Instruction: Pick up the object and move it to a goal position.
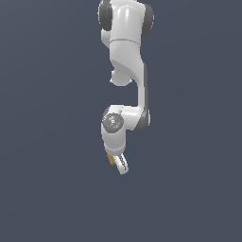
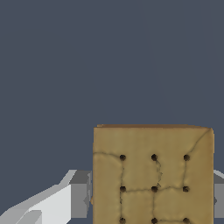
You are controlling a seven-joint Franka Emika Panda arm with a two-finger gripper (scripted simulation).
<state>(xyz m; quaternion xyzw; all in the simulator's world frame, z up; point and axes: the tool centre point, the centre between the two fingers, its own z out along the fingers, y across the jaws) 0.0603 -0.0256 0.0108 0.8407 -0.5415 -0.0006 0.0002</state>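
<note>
the white panda arm (image 1: 126, 56) fills the upper middle of the exterior view, its top cut off by the frame edge, hanging down over a plain dark blue-grey ground (image 1: 47, 142). no brand, label or writing can be read anywhere; the round grey cap on the wrist joint (image 1: 113, 122) shows only tiny specks too small to make out. below it the gripper (image 1: 118, 164) points downward, tilted toward the exterior view's right, its fingers (image 1: 123, 165) pressed against the block (image 2: 153, 175) and pinching it. in the exterior view only a small tan sliver of the block shows at the exterior view's left side of the fingers, the rest hidden behind them. in the wrist view the block sits close to the camera, tan-brown, with dark dots joined by faint lines in a grid; its lower part is cut off by the frame. one grey pad (image 2: 81, 194) touches its side, the other finger barely showing at the frame edge
</note>
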